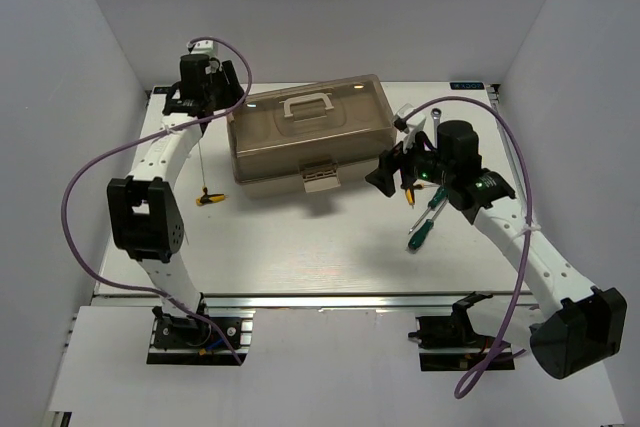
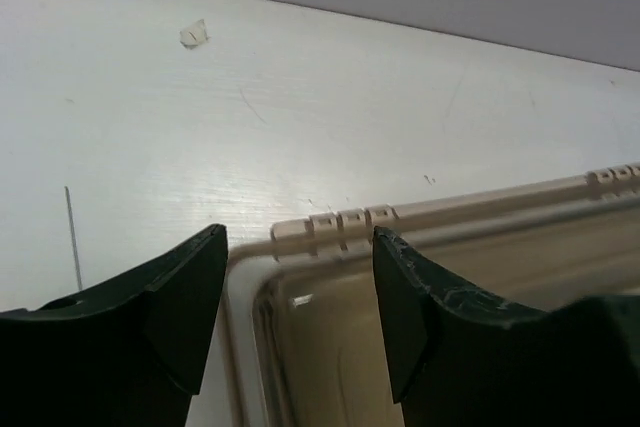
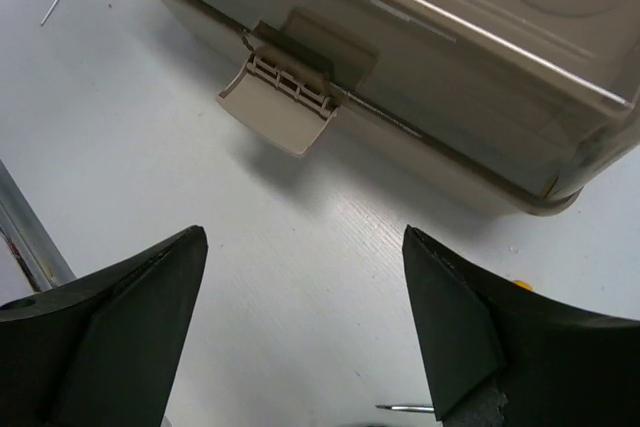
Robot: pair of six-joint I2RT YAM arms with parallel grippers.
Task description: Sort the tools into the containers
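The toolbox (image 1: 305,142) stands at the table's middle back with its translucent brown lid down, beige handle (image 1: 308,107) on top and latch (image 1: 320,177) jutting outward. My left gripper (image 1: 225,97) is open at the box's back left corner; in the left wrist view it (image 2: 300,277) straddles the corner by the hinge (image 2: 340,222). My right gripper (image 1: 385,172) is open and empty, just right of the box front; in the right wrist view it (image 3: 303,247) hangs above bare table, facing the latch (image 3: 285,97). Two green-handled screwdrivers (image 1: 420,232) (image 1: 437,197) lie under the right arm. A yellow-and-black hex key (image 1: 208,197) lies left of the box.
A silver tool (image 1: 438,119) lies behind the right gripper. A silver bar (image 3: 30,232) and a thin metal tip (image 3: 405,408) show at the right wrist view's edges. Purple cables (image 1: 85,177) loop beside both arms. White walls enclose the table on three sides.
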